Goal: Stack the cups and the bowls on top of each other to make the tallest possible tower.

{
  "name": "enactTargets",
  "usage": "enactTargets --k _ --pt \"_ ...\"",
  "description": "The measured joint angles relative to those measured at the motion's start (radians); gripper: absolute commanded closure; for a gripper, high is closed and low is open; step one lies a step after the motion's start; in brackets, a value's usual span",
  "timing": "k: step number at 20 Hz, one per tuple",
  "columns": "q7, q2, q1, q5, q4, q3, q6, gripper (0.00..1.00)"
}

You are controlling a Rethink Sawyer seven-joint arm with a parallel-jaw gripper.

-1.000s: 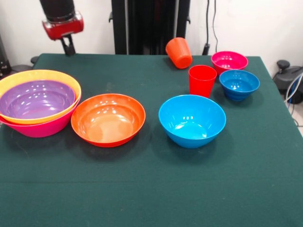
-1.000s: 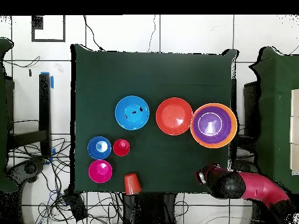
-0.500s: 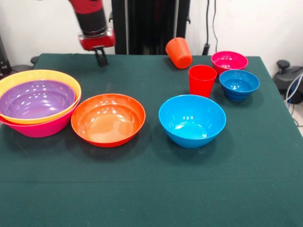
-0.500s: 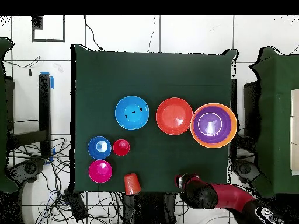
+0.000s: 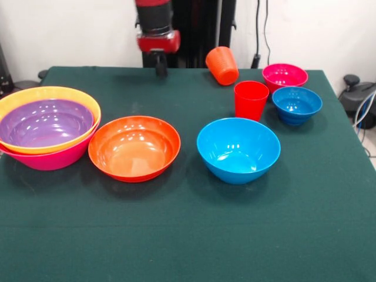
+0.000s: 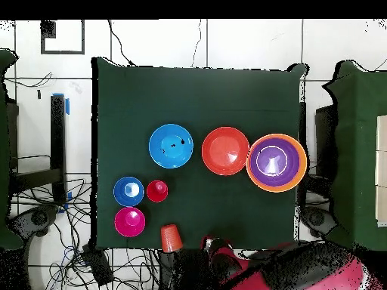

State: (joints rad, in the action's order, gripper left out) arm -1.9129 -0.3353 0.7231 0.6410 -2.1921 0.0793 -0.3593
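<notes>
The tower is a pile at the left: a purple bowl (image 5: 44, 123) inside a yellow-orange bowl (image 5: 88, 106), inside a big pink bowl (image 5: 56, 160). Beside it sits a red-orange bowl (image 5: 134, 147), then a medium blue bowl (image 5: 238, 150). A red cup (image 5: 251, 100) stands upright. The orange cup (image 5: 222, 66) lies tipped near the far edge. Small magenta (image 5: 284, 76) and small blue (image 5: 296, 104) bowls sit at the right. My gripper (image 5: 160, 69) hangs shut and empty over the far edge, left of the orange cup. From overhead, the gripper (image 6: 215, 245) is beside the orange cup (image 6: 171, 237).
Everything rests on a dark green table (image 5: 188, 235). The near half of the cloth holds nothing. Cables and a dark device (image 5: 359, 97) lie off the right edge. A black column (image 5: 188, 29) rises behind the far edge.
The arm has swept along the far edge, from over the pile's side toward the orange cup. No bowl or cup has moved.
</notes>
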Motion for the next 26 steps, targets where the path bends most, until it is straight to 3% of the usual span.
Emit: enactTargets --k 3,8,9,11,18,26 --pt "-0.062 -0.028 -0.087 -0.055 -0.074 0.044 -0.048 1.0" --pt "-0.098 -0.126 -0.15 -0.084 -0.173 0.076 -0.013 1.0" --pt "-0.098 -0.178 -0.153 -0.085 -0.204 0.085 0.02 1.0" --pt "-0.098 -0.214 -0.149 -0.084 -0.219 0.086 0.049 1.0" --pt "-0.098 -0.465 -0.066 -0.083 -0.268 0.066 0.29 1.0" --pt "-0.098 -0.577 -0.04 -0.083 -0.27 0.013 0.356 1.0"
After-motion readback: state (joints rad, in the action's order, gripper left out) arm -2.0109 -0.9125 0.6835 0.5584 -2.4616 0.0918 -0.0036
